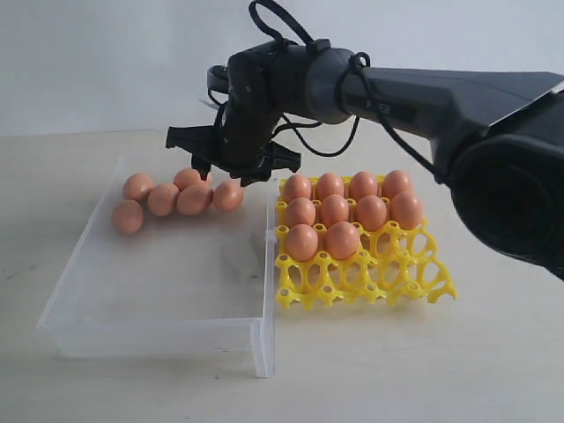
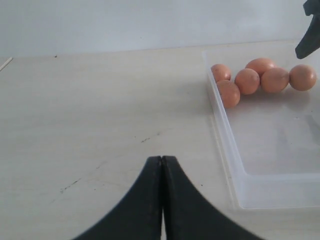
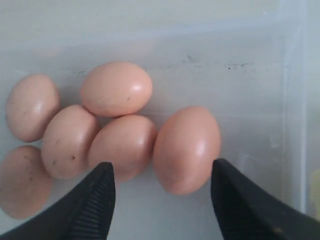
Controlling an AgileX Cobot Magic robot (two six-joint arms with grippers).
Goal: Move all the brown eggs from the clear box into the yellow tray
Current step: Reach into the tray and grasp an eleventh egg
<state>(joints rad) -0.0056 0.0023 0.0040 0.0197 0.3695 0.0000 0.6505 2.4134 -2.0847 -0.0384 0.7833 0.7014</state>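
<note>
right pincer hangs open over six eggs left in the box; ten already sit in the tray, over half done; left pincer closed, beside the box

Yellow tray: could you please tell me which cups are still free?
Free: the whole front row of the tray and the two cups beside the third row's two eggs. The two back rows are full.
</note>
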